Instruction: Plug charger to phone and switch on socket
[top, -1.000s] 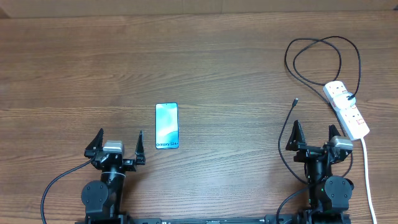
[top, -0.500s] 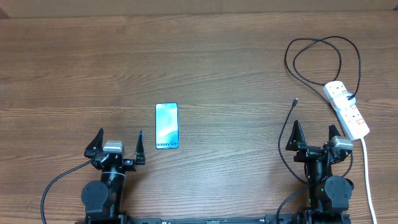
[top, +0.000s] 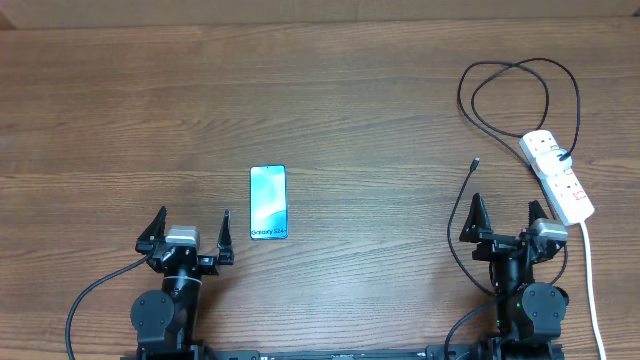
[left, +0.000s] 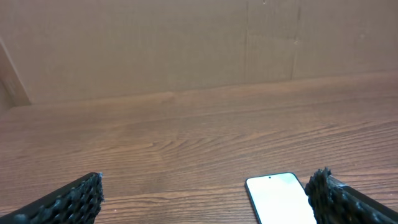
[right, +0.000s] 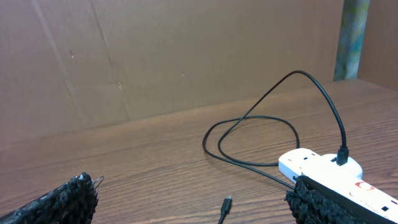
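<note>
The phone (top: 268, 202) lies flat on the wooden table with its light-blue screen up. It also shows in the left wrist view (left: 280, 198), just inside my right finger. My left gripper (top: 188, 234) is open and empty, a little left of and nearer than the phone. The charger cable (top: 515, 75) loops at the back right. Its free plug (top: 473, 163) lies on the table, also in the right wrist view (right: 227, 203). The white socket strip (top: 557, 176) lies at the right. My right gripper (top: 505, 222) is open and empty, just in front of the plug.
The strip's white cord (top: 592, 280) runs along the right side toward the front edge. A brown cardboard wall (left: 186, 43) stands behind the table. The charger's other end is plugged into the strip (right: 342, 155).
</note>
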